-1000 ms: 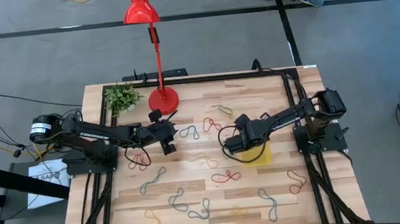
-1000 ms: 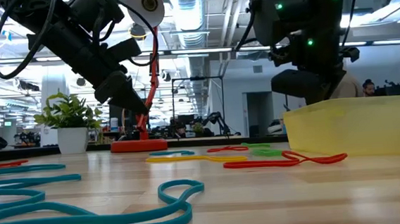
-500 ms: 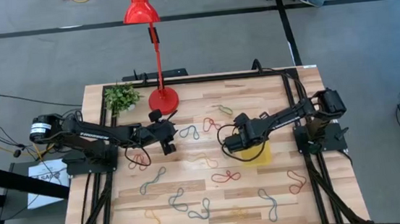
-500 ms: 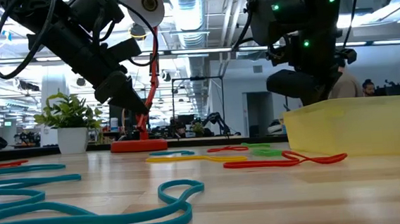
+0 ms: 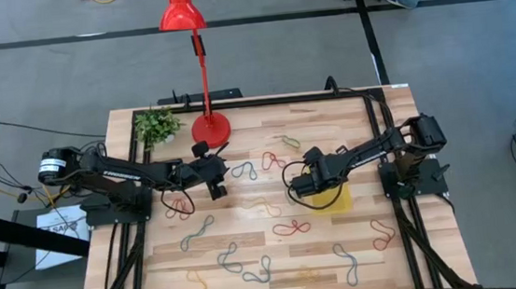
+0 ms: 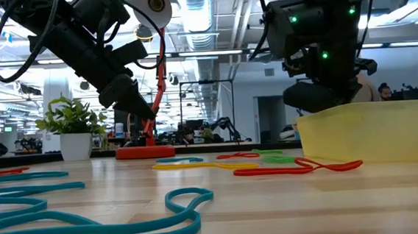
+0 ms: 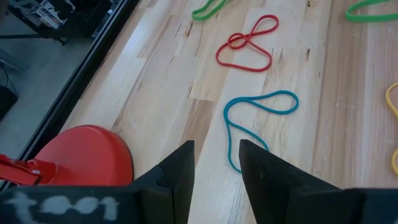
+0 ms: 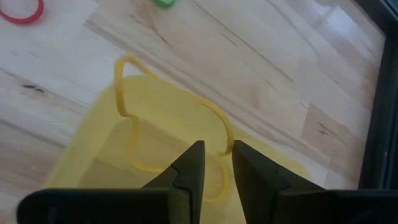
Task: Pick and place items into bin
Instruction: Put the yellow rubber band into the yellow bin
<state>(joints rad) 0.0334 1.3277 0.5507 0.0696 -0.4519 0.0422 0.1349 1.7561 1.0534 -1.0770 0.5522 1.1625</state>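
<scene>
The wooden surface [image 5: 247, 230] carries the coloured loops scattered across its middle and near edge. The yellow bin [image 5: 334, 197] sits toward the right edge. The right gripper [image 8: 214, 163] hovers just above the bin, its fingers [image 8: 186, 171] narrowly parted, with a yellow loop [image 8: 127, 124] draped over the bin's rim just ahead of their tips. The left gripper [image 7: 216, 163] hangs near the red lamp base [image 7: 87, 152], fingers slightly spread and holding nothing; a blue loop [image 7: 255, 118] lies on the surface just beyond them, with a red loop [image 7: 249, 45] farther out.
</scene>
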